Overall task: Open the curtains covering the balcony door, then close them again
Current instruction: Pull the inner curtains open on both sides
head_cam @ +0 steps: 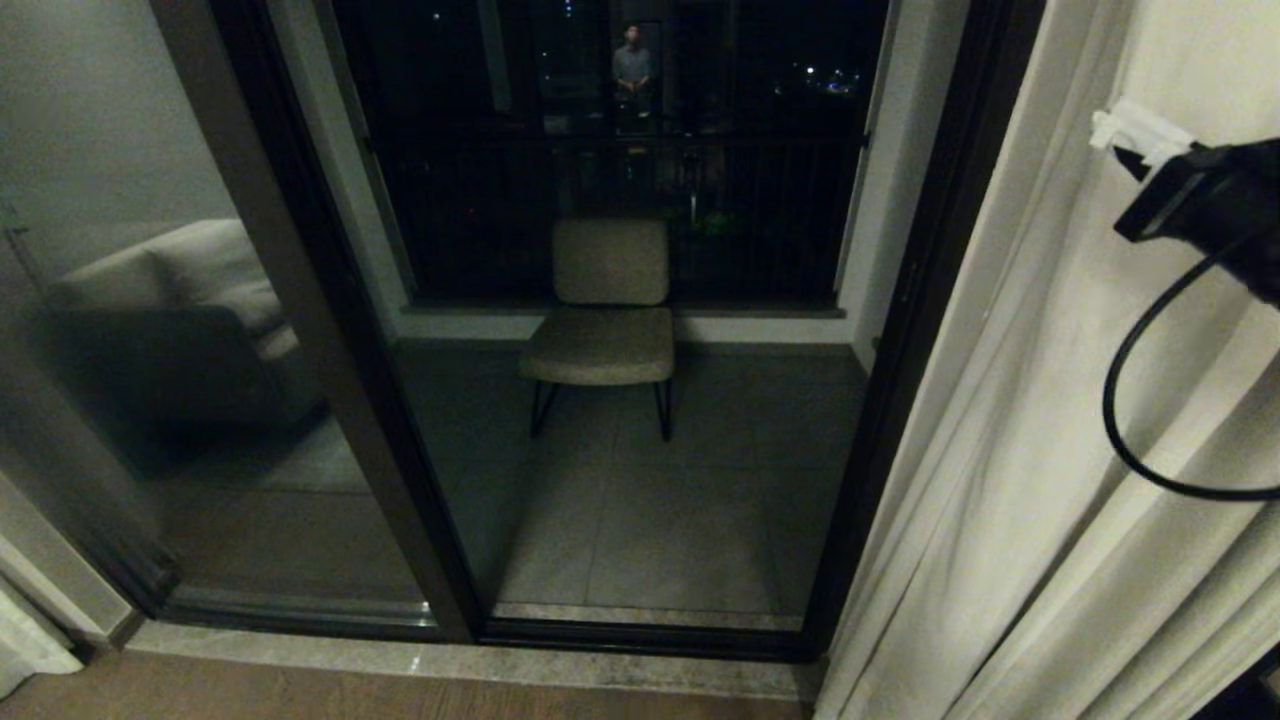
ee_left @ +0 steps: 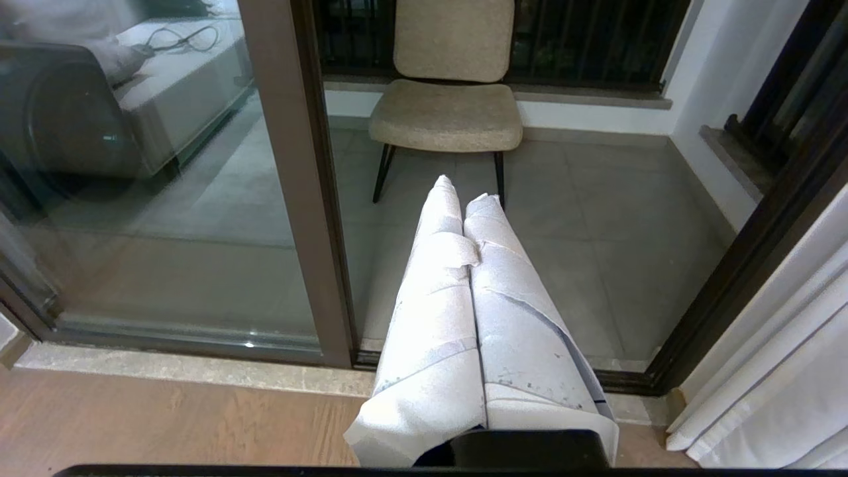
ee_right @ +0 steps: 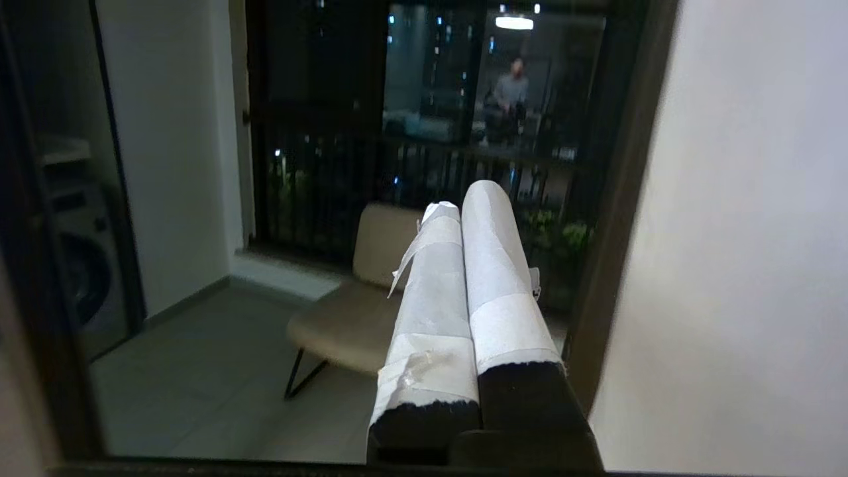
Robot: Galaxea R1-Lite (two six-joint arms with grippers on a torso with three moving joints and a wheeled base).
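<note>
dim room at night, wood floor (ee_left: 165, 417) running up to a pale stone sill (head_cam: 450, 662). curtains (head_cam: 1050, 480) bunched at the right of the head view, cream pleats hanging to the floor, glass uncovered. balcony door (head_cam: 330, 330) with dark frame and reflective panes, a chair (head_cam: 605, 320) on the tiled balcony beyond.

right gripper (head_cam: 1125, 130) raised beside the bunched fabric, taped fingers (ee_right: 490, 265) pressed together with nothing between them. left gripper (ee_left: 464, 192) low and parked, fingers likewise pressed together on nothing, pointing at the sill.

likely next: closing the panels. risk of a closed tip sliding off the pleats without catching cloth; risk of the loose black cable (head_cam: 1130, 400) snagging folds; risk of knocking the right door post (head_cam: 900, 330), just beside the fabric edge. open room to the left across the glass; tight on the right.
</note>
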